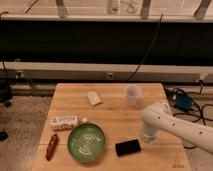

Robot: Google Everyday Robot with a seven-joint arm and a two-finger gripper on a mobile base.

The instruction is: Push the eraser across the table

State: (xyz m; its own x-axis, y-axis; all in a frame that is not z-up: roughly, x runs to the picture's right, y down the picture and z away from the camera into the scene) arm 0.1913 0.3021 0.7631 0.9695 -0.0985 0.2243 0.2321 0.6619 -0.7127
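The eraser [128, 147] is a flat black block lying on the light wooden table [110, 117] near its front edge, just right of the green bowl [86, 142]. My white arm comes in from the right. Its gripper [148, 136] points down at the table just right of the eraser, close to its right end. The arm's wrist hides the fingers.
A clear plastic cup [132, 94] stands at the back right. A small whitish block [93, 98] lies at the back middle. A white packet [65, 121] and a red-brown object [51, 146] lie at the left. Cables [187, 107] lie on the floor to the right.
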